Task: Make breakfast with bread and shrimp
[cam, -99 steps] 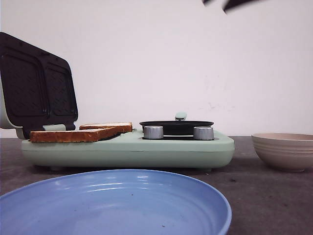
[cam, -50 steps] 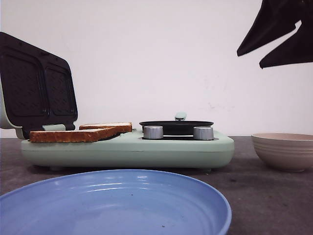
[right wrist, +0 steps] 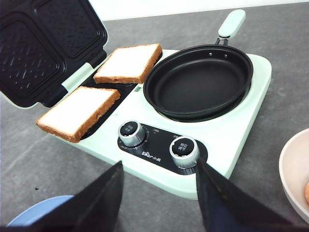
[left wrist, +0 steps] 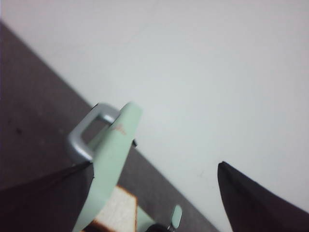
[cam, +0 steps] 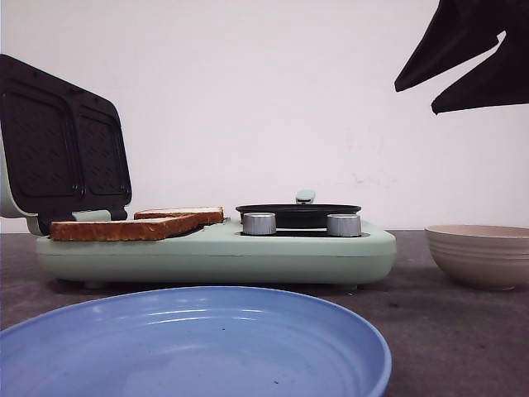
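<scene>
Two bread slices lie side by side on the lower plates of the open mint-green breakfast maker; they also show in the front view. My right gripper hangs open and empty high at the right, above the bowl side; in its wrist view the gripper is over the table in front of the knobs. My left gripper is open and empty beside the raised lid, with one slice below. A small orange bit lies in the bowl; I cannot tell if it is shrimp.
A black pan sits on the maker's right half, its handle pointing away. Two silver knobs face front. A beige bowl stands to the right. A blue plate lies at the front. The lid has a silver handle.
My right gripper has come down into the front view at the top right and then shifted slightly left. The bread and the maker have not moved.
</scene>
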Controlling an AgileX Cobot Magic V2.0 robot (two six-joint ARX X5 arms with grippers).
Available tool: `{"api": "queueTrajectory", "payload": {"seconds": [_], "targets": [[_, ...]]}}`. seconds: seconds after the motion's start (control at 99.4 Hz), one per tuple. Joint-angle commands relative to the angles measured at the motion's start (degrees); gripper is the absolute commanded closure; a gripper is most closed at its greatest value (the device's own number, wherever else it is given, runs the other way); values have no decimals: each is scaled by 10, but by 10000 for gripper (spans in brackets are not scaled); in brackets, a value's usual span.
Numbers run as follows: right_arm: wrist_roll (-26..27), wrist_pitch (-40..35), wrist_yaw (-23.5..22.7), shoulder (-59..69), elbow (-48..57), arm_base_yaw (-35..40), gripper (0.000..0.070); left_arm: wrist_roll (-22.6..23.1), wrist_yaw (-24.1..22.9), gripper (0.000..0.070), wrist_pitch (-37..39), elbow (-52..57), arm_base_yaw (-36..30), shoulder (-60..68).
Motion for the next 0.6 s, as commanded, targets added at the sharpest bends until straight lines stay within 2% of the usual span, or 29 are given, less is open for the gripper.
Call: {"api": "queueTrajectory", "payload": {"seconds": [0.0,0.211,0.594], "targets": [[-8,9,-2,3,4,4,423,-30,33,213,6,5,19,27],[-11,18,-15,4,4,4,423,-63,127,214,49,5,72,114],[-11,23,-15,4,4,4,423,-75,151,213,111,5,77,247]]}}
